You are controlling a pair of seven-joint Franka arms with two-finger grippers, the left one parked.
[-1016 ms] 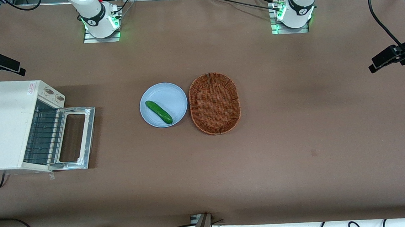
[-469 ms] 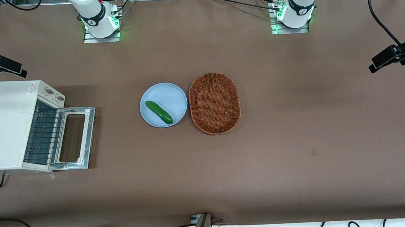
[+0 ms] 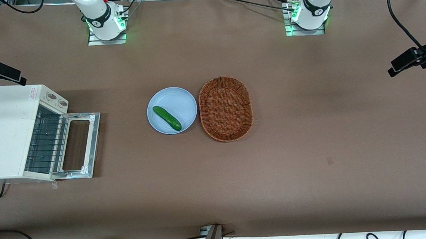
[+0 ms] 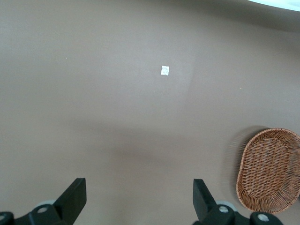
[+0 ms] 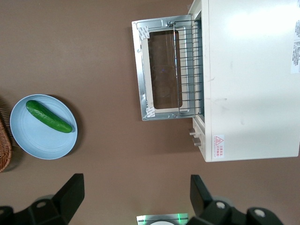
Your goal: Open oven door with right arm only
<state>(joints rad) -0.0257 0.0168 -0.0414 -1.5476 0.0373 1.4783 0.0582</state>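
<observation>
The oven [image 3: 11,131] is sitting on the brown desk [image 3: 312,146] toward the working arm's end. The oven door [image 3: 78,145] is lying fully folded down, flat in front of the oven, shiny metal inner frame facing up, with the desk showing through its glass window. The wire rack [image 3: 46,144] is showing inside the open cavity. The two round knobs [image 3: 56,99] are sitting on the strip beside the cavity, on the end farther from the front camera. A red-marked sticker [image 3: 32,94] is lying on the oven top near the knobs.

The right arm [image 3: 97,13] is showing its base section and gripper in the front view, with green light glowing at its mount. The gripper [image 5: 136,197] is hanging high above the desk, well apart from the oven and the door, looking straight down on them. The fingers [image 5: 70,194] are standing spread wide apart, holding nothing.

Near the desk's middle, a light blue plate [image 3: 179,99] is carrying a green cucumber [image 3: 166,118], lying diagonally. A brown wicker basket [image 3: 225,108] is sitting just beside the plate, toward the parked arm's end.
</observation>
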